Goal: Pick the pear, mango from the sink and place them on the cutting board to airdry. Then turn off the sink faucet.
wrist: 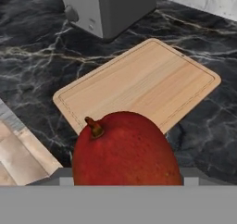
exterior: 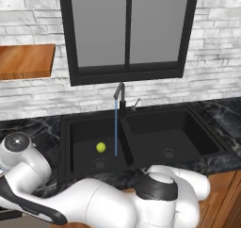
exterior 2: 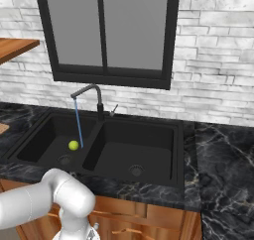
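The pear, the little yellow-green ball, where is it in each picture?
Left base view: the pear lies in the left basin, left of the water stream.
Right base view: the pear lies in the left basin, left of the stream.
Hand view: no pear here.
Shared landmark: the sink faucet.

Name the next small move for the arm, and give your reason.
Probably carry the mango forward over the cutting board and lower it: the fruit fills the hand view's foreground with the bare board just beyond. The pear waits in the sink.
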